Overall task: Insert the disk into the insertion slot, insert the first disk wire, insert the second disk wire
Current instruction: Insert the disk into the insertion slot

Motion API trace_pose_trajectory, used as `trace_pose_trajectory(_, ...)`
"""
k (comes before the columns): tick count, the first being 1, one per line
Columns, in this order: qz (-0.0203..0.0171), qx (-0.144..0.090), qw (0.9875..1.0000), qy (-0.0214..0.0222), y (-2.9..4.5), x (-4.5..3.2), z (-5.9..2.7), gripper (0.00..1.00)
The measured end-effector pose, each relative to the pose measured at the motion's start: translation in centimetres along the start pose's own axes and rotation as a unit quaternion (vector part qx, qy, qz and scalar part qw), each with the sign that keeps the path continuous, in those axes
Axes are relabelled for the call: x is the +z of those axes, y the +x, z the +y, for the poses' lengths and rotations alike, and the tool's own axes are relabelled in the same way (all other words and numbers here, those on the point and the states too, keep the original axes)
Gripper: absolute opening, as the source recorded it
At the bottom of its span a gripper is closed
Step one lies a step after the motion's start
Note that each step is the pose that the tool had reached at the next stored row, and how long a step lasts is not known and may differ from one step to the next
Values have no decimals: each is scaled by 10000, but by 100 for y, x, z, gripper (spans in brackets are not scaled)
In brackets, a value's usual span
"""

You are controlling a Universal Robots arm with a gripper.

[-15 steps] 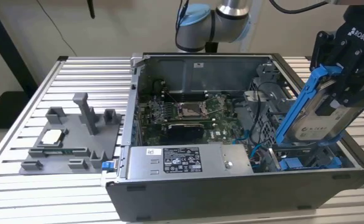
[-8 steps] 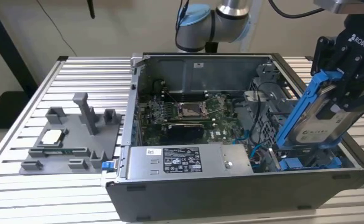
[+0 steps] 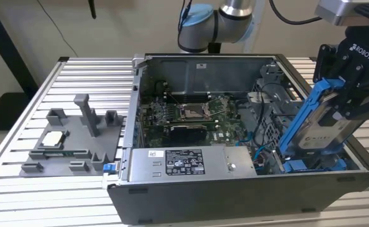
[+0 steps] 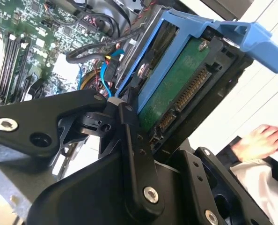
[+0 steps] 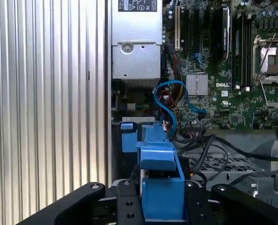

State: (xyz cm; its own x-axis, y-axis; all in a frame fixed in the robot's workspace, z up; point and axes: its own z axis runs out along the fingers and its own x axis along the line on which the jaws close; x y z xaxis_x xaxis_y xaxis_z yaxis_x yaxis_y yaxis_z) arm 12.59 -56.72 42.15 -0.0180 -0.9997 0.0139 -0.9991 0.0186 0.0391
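Claw state: the gripper (image 3: 343, 100) is pinching the disk (image 3: 318, 134) across its blue carrier, with the fingers (image 4: 134, 140) pressing on the frame edges
Disk position: we are seeing it hanging tilted at 4 o'clock in the exterior view, its lower end dipping into the computer case (image 3: 235, 203) and its upper end leaning toward 2 o'clock
Slot position: the insertion slot (image 5: 218, 164) is lying just beside the carrier's lower end; we are judging the disk not yet seated
Risk, misalignment: the carrier is standing at an angle to the bay, so a corner may be catching on the perforated metal and jamming
Risk, cables: the blue cable (image 5: 169, 93) and the black wires (image 5: 209, 140) are looping just beside the bay mouth, so they may be getting trapped under the carrier
Risk, slip: any snag may be levering the disk loose between the pads
Risk, bystander: a person's hand (image 4: 263, 140) is resting near the case, so we are advising caution
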Motion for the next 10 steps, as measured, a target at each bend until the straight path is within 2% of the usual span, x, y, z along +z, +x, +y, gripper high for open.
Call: trace_pose_trajectory(10,1,0,10000,0,5,144,-6,33)
